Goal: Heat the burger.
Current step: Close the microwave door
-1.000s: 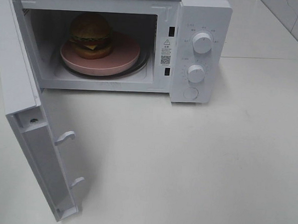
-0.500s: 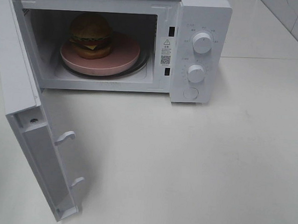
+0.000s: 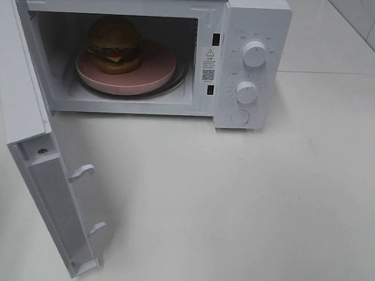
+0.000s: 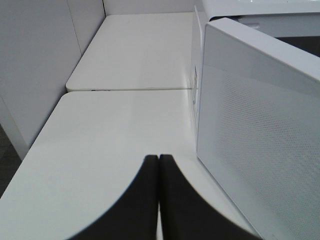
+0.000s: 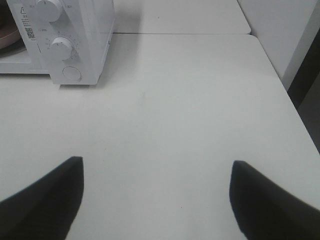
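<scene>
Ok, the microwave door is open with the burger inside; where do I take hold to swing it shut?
Probably the door's free edge, farthest from the hinge, approached from its outer face on the left. The door stands wide open with latch hooks on the inner side, and the shut left end effector sits beside the smooth outer panel.

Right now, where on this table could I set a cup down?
The wide tabletop in front of the microwave, right of the open door, is bare. So is the strip right of the dials. Crowded: inside the microwave, where the plate and burger sit.
</scene>
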